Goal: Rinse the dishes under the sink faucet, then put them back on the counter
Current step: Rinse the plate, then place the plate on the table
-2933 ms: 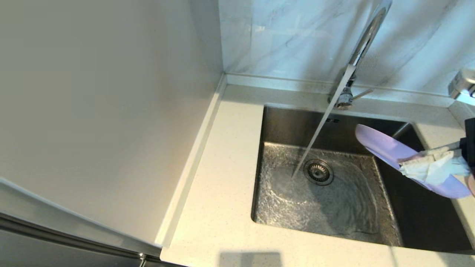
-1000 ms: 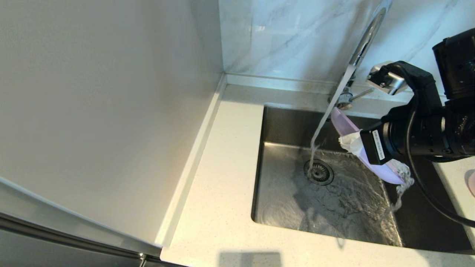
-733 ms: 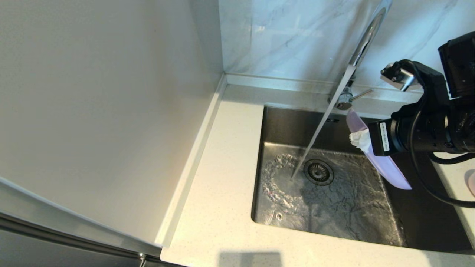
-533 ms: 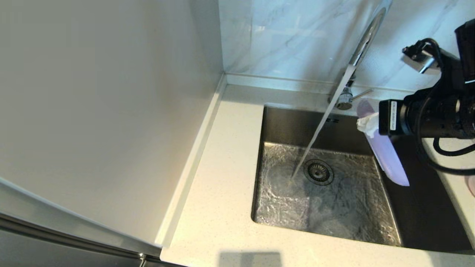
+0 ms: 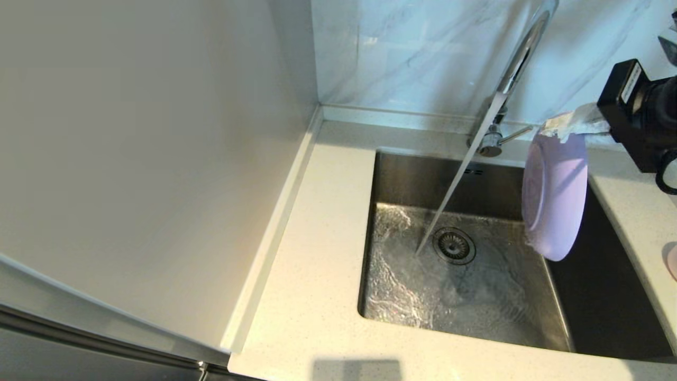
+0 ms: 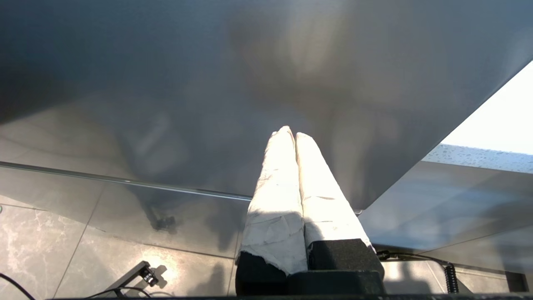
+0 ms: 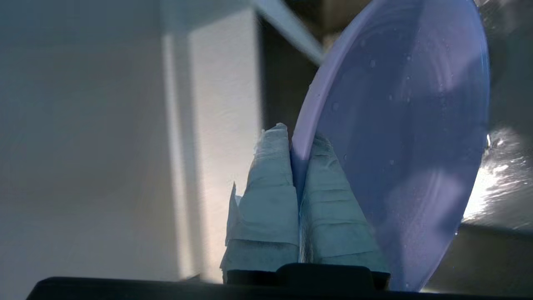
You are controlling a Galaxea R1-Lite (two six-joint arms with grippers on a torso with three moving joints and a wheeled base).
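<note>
One plate, round, shallow and lavender, hangs on edge over the right side of the sink, clear of the water stream. Its top rim is pinched between the tape-wrapped fingers of the right gripper, which reaches in from the right above the counter; droplets bead on the smooth plate face. The steel basin floor is rippled with running water around the round drain strainer. Farther back, the chrome gooseneck faucet rises from the counter's rear edge before marbled tiles. The left gripper, fingers pressed together on nothing, is parked in front of the grey panel left of the counter.
</note>
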